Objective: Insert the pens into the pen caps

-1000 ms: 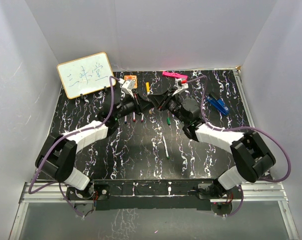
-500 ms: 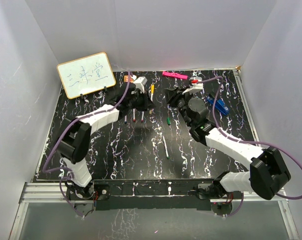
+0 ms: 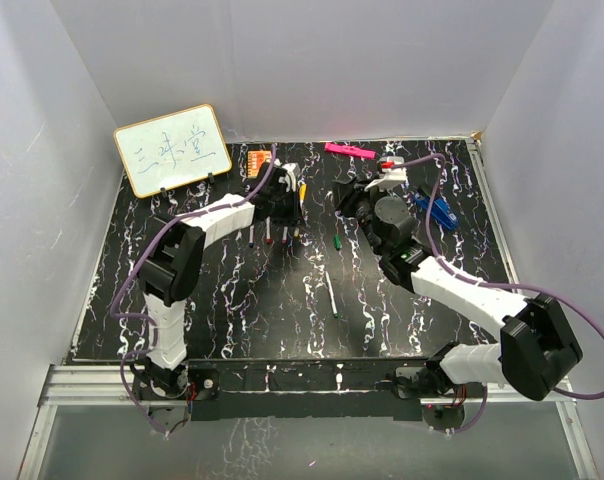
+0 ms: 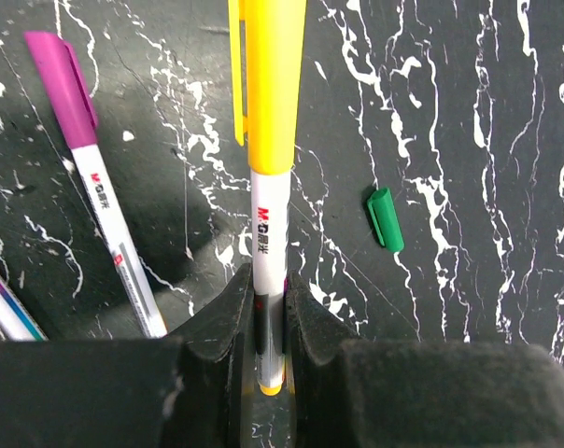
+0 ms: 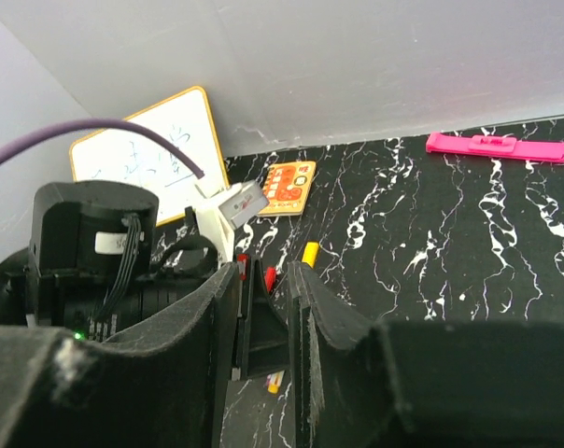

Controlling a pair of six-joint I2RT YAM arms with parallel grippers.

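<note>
Right fingers [image 5: 312, 347] have parted; left fingers [image 4: 228, 327] clamp the yellow pen [image 4: 270, 233].

Bright, even overhead light; soft shadows; near foreground of wrist views blurred.

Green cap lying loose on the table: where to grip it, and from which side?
Probably across its narrow width at mid-length, straight down from above. The green cap lies flat on the table, with bare surface along both long sides.
</note>
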